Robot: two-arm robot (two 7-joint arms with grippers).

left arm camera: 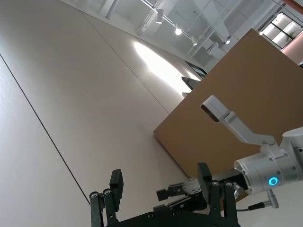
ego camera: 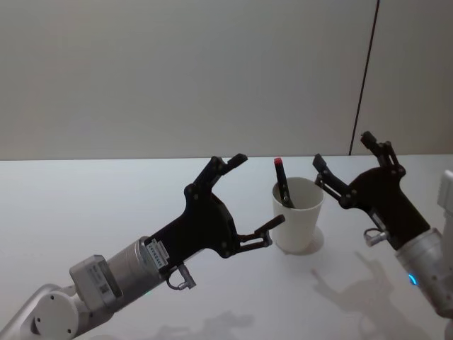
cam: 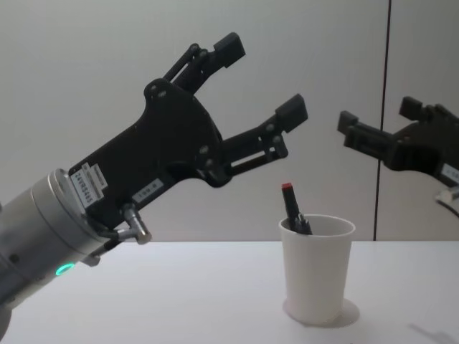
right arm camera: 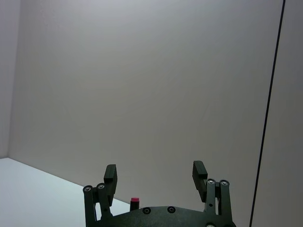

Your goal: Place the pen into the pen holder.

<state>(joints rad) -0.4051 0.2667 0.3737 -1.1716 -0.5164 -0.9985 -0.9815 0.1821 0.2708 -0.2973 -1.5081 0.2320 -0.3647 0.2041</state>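
**Clerk A:** Item one, the pen (ego camera: 283, 183). Location?

**Clerk B:** Inside the pen holder (ego camera: 298, 224), right of centre on the desk (ego camera: 106, 205). Long axis steeply upright, leaning on the rim; red-tipped end up and tilted left, lower end hidden in the cup.

**Clerk A:** Left end effector (ego camera: 251, 195)?

**Clerk B:** Raised just left of the cup, fingers spread wide, holding nothing.

**Clerk A:** Right end effector (ego camera: 343, 156)?

**Clerk B:** Raised just right of the cup, likewise spread and empty. Judgement: both stand clear because the pen appears delivered.
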